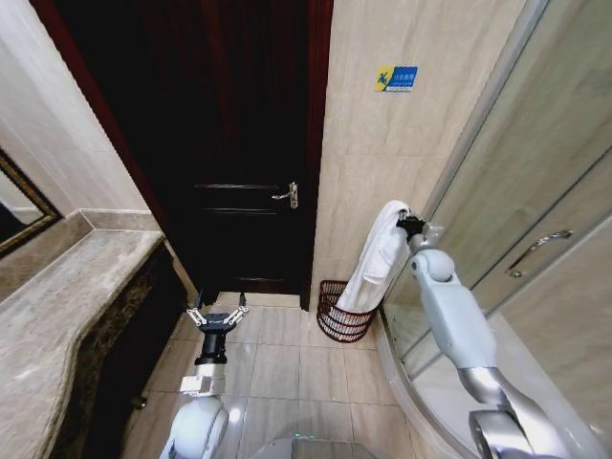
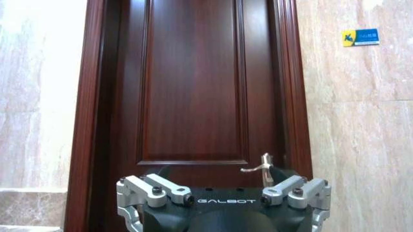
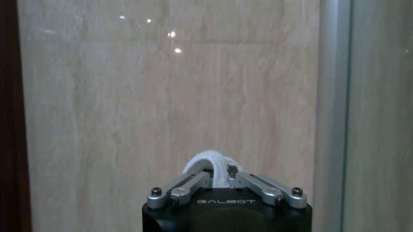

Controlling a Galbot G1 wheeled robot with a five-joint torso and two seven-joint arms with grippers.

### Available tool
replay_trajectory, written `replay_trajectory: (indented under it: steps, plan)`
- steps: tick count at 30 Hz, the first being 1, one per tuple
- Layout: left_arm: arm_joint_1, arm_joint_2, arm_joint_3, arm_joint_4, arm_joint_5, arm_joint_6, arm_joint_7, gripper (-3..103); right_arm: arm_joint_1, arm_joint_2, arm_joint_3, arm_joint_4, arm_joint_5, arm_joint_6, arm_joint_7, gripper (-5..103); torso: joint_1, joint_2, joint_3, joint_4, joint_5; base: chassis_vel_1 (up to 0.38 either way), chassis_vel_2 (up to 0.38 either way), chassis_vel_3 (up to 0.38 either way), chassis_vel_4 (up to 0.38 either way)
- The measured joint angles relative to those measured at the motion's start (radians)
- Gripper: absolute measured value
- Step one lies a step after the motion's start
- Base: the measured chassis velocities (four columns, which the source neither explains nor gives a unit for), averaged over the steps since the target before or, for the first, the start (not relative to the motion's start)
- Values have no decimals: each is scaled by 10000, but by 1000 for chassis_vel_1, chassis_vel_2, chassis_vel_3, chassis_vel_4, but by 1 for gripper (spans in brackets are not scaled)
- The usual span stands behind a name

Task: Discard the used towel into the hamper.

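Towel: one, white, hanging lengthwise from the right gripper, its lower end at the hamper's rim or just inside; which, could not be told. In the right wrist view the fingers pinched a white fold.

Hamper: one, dark wire, on the tiled floor against the wall, between the door and the shower glass.

Step judged: release over the hamper. Done well, the cloth would be lowered centred over the opening, so no tail draped over the rim.

Left gripper: one, idle, low before the door, fingers spread.

Counter: one, at left.
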Motion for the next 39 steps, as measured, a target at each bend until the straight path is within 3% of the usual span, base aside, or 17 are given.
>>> replay_trajectory:
  steps: [8,15,21,27,30,36,39]
  plan:
    - [-2,34,12,0,95,57,0,100,-420,1112,-76,-319,-651,556,-231,4,0,0,0,2,-1,0,0,0,0]
    - [16,15,33,34,179,87,2,100,-644,1925,-144,-160,-263,638,-301,4,0,0,0,5,0,0,0,0,0]
    - [23,37,10,40,185,87,4,100,-639,1785,-25,-166,-163,659,-324,4,-1,0,-1,2,0,0,0,0,0]
    - [9,15,6,97,165,36,5,100,-435,1174,668,-1488,-1603,1634,-598,4,0,0,0,-2,2,0,0,0,0]
    - [-4,11,11,169,152,-22,6,100,-257,799,993,-2280,-2897,2407,-627,4,0,0,0,-4,2,0,0,0,0]
    - [-17,20,13,212,146,-46,16,100,-166,657,990,-2454,-3332,2707,-548,4,0,0,0,0,-1,0,0,0,0]
    - [-36,23,16,230,148,-46,21,100,-364,975,840,-2168,-3297,2686,-640,4,0,0,0,2,-1,0,0,0,0]
